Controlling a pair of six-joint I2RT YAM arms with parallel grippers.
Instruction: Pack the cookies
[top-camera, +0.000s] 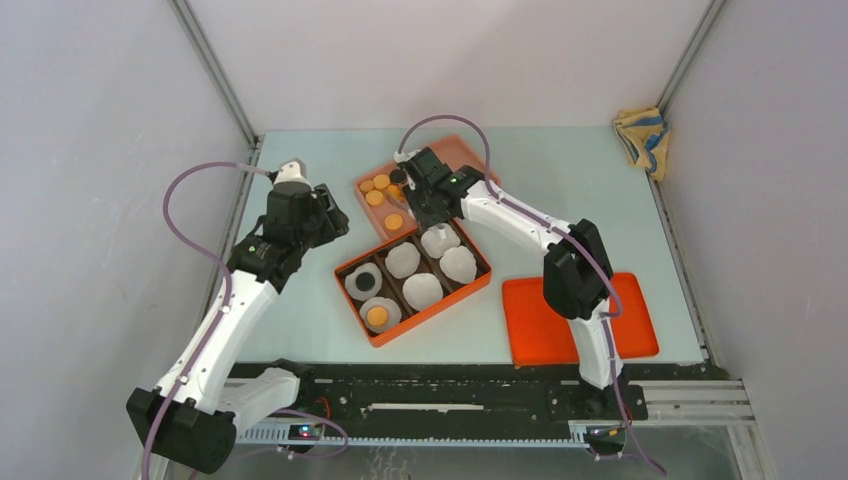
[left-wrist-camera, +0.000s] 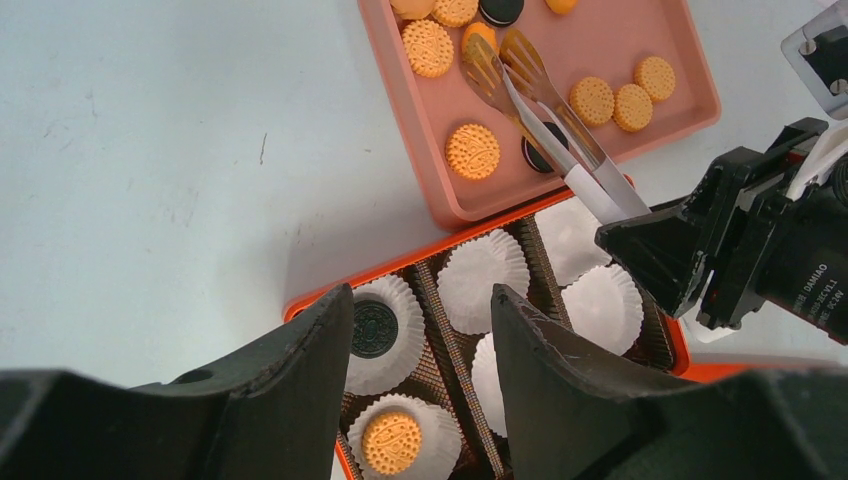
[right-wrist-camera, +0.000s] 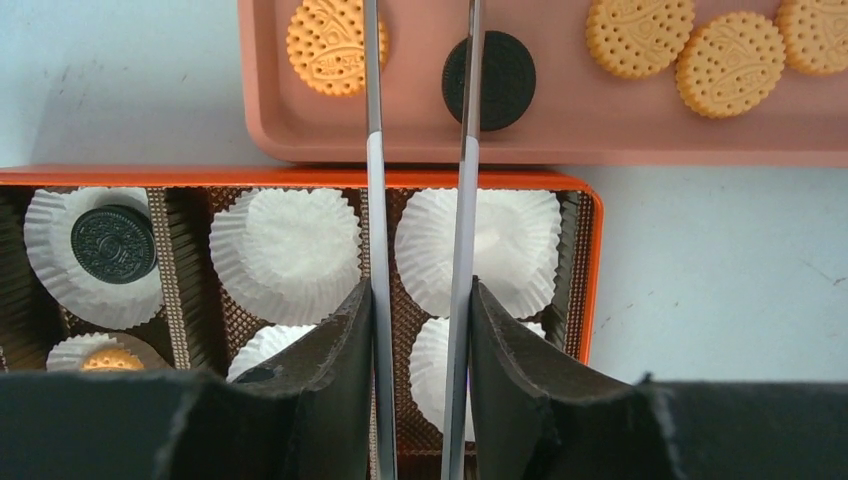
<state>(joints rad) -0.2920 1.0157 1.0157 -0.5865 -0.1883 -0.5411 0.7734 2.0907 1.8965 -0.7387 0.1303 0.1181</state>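
Several orange cookies and two black ones lie on a pink tray. In front of it stands an orange box of white paper cups. One cup holds a black cookie, another an orange cookie. My right gripper is shut on metal tongs and hovers over the box's far edge. The tongs reach over the pink tray, their arms apart, with the tips by an orange cookie at its far end. My left gripper is open and empty above the box's left end.
A flat orange lid lies at the front right, partly behind the right arm. A yellow and blue cloth sits in the back right corner. Grey walls close in the table on the left, back and right.
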